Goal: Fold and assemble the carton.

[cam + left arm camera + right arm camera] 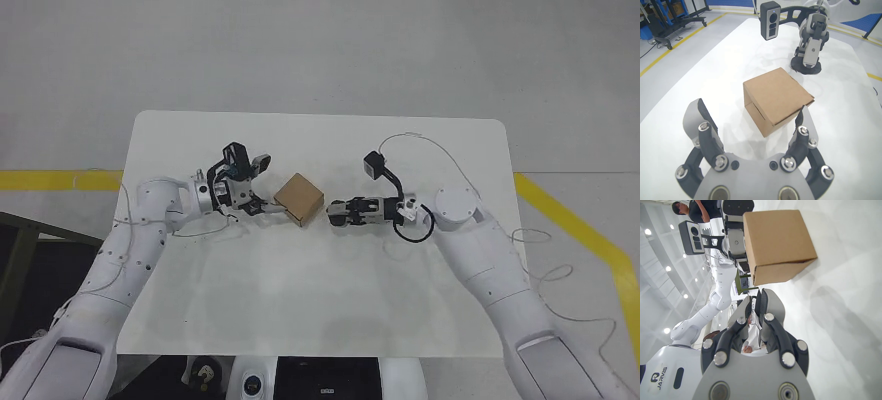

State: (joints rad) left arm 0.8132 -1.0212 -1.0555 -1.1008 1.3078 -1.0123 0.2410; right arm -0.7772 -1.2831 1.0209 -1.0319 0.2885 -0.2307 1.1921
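The carton [300,199] is sitting near the middle of the white bench [320,300], between the two hands. It is turned so that its corners, not its sides, are pointing at the bench's edges. It is plain brown cardboard and is standing as a closed, roughly cube-shaped box with sharp, straight edges and no print showing.

In the left wrist view the carton [776,98] is showing a smooth flat top panel. The side facing the camera is sitting slightly recessed under the top panel's edge, with a thin dark slit running across it. A narrow seam is also running along the top panel's near edge, where the cardboard is not lying quite flush. In the right wrist view the carton [778,243] is showing two clean sides and a thin gap along one folded edge close to the bench.

The left hand [262,208] is lying just beside the carton with its fingers spread wide [751,108] and is gripping nothing. One fingertip [803,111] is lining up with the carton's corner, though I cannot tell whether it is touching.

The right hand [333,213] is hovering well above the bench on the carton's other side. Its fingers are pressed almost together [755,295] and are holding nothing.
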